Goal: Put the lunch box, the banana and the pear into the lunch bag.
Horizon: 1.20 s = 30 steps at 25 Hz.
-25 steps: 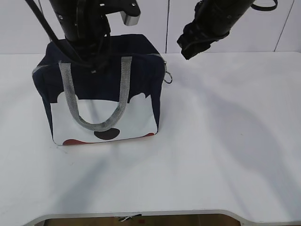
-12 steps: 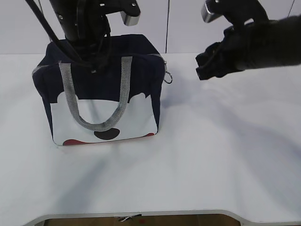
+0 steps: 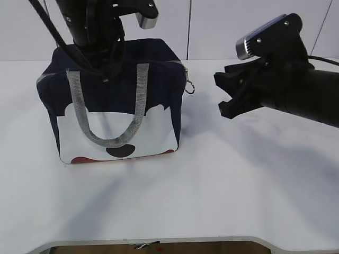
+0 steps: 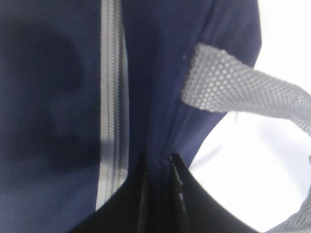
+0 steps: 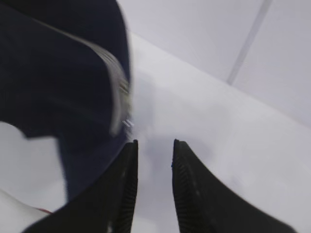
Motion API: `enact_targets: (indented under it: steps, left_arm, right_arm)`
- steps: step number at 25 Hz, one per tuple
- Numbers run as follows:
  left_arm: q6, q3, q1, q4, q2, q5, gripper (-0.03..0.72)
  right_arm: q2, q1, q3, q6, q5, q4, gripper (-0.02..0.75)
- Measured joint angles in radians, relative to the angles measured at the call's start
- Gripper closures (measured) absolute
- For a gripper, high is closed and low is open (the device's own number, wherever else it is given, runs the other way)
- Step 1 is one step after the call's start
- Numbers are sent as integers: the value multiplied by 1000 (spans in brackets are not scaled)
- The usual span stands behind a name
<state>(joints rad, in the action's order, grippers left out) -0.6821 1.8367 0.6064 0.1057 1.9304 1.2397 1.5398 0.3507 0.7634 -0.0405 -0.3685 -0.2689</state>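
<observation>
Starting at the lunch bag: upright at the left of the tabletop, boxy, navy, white panel facing front, one grey handle drooping down the front. Looks soft-sided and light, likely to sag, crumple or slide if tugged from one end alone, so best steadied at the top before anything else. Along the top, closed as far as the left wrist view shows, the grey zipper. Ending at the bag's right corner in the ring pull, small and dangling, probably fiddly, yet the one sensible place to take hold (thin metal, free to swing away from a clumsy pinch). Right beside that zipper line, the left tool, clamped onto a fold of the navy fabric and so anchoring the bag. Further out, to the right of the bag and apart from it, the right tool: jaws parted, nothing between them, aimed toward the corner with the ring. No sign of lunch box, banana or pear in any view, so impossible to say where those lie.
</observation>
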Motion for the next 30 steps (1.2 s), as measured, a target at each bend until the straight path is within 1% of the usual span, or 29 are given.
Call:
enact_targets:
  steps: [2,4,5,17,20,25,30]
  left_arm:
    - [0,0,0,0,0,-1,638]
    - [0,0,0,0,0,-1,638]
    - [0,0,0,0,0,-1,638]
    - [0,0,0,9,0,-1,638]
    - [0,0,0,12,0,-1,638]
    - [0,0,0,15,0,-1,638]
    - [0,0,0,16,0,-1,638]
  right_arm:
    - [-2,0,0,117,-58,-165,519]
    - [-2,0,0,179,-81,-248,519]
    - [-2,0,0,194,-81,-263,519]
    - [82,0,0,218,-87,-275,519]
    - [119,0,0,218,-135,-231,517]
    - [164,0,6,179,-164,-156,510]
    - [183,0,15,141,-203,-135,503]
